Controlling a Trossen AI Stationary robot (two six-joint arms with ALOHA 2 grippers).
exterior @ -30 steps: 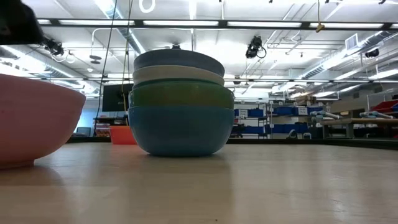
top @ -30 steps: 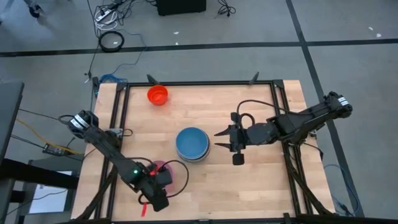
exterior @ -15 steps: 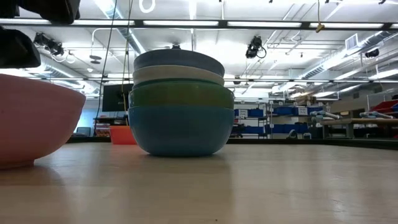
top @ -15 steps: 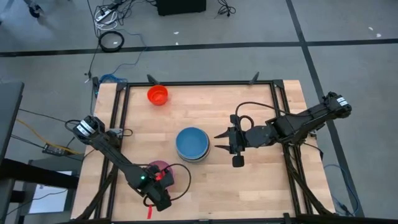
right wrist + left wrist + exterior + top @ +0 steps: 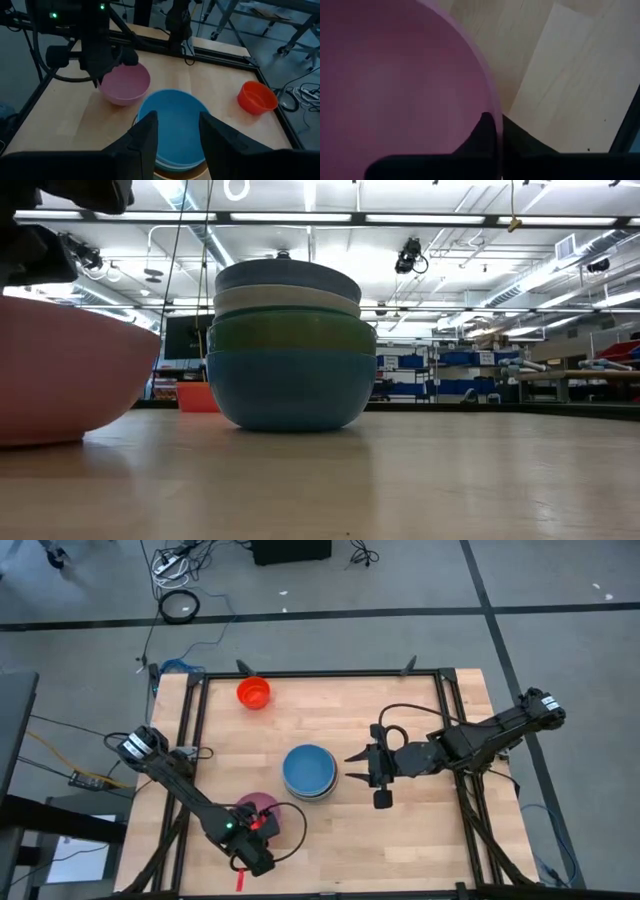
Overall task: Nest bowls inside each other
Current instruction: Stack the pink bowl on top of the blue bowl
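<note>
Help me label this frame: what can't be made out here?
- Stack of bowls: how many are nested; the top blue bowl covers the rest in the high view.
- Left gripper: fingertips on the pink bowl rim; its arm covers them from above.
- Red bowl: half-hidden behind the stack in the low view.

A wooden table (image 5: pixel 400 710) framed by dark rails carries three things. Near the middle stands a stack of nested bowls (image 5: pixel 309 772) — blue on top, then white and green, teal at the base. A red bowl (image 5: pixel 253 693) sits alone near the far-left corner — a pink bowl (image 5: pixel 258 812) rests near the front-left edge.
</note>
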